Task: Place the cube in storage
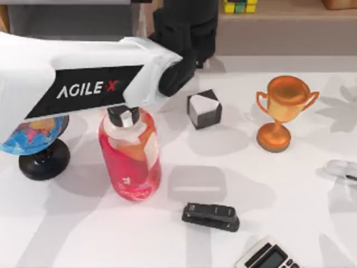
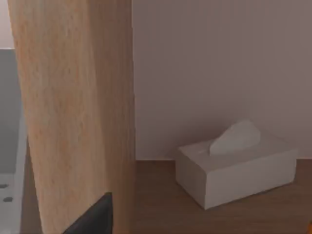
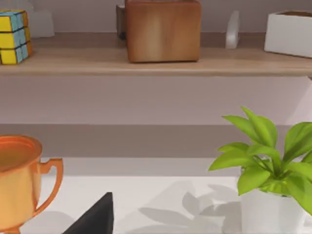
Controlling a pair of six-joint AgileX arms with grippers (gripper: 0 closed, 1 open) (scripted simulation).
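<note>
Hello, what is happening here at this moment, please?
The cube with coloured tiles already sits on the wooden shelf behind the table. The left arm reaches over the bottle toward that shelf; its wrist view shows a tissue box there. On the table stand a globe, a grey cube and a trophy.

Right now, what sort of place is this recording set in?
Likely a rendered study or office corner: a white table carrying a globe, stapler and calculator, with a wooden shelf behind holding the cube.
</note>
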